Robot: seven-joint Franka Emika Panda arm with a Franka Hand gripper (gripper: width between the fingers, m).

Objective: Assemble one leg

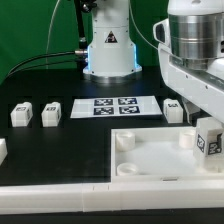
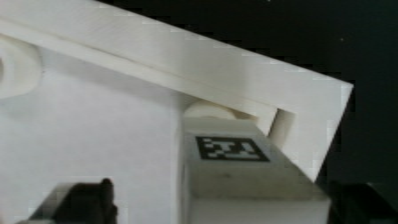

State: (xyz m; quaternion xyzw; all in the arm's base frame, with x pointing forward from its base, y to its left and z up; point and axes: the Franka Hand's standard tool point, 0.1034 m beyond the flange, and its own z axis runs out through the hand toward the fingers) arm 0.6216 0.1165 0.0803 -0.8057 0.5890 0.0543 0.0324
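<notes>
My gripper (image 1: pixel 207 126) is open around a leg (image 1: pixel 209 138), a small white post with a black-and-white tag, which stands upright on the white square panel (image 1: pixel 150 165), at the corner on the exterior view's right. In the wrist view the leg (image 2: pixel 228 150) sits between my dark fingers (image 2: pixel 89 200), its far end over a round corner socket (image 2: pixel 217 106) of the panel (image 2: pixel 107 120). The leg rests on the socket.
Two more legs (image 1: pixel 21 115) (image 1: pixel 51 113) lie on the black table at the exterior view's left, and another (image 1: pixel 173 110) lies behind the panel. The marker board (image 1: pixel 115 105) lies before the arm's base. A white rail (image 1: pixel 60 200) runs along the front.
</notes>
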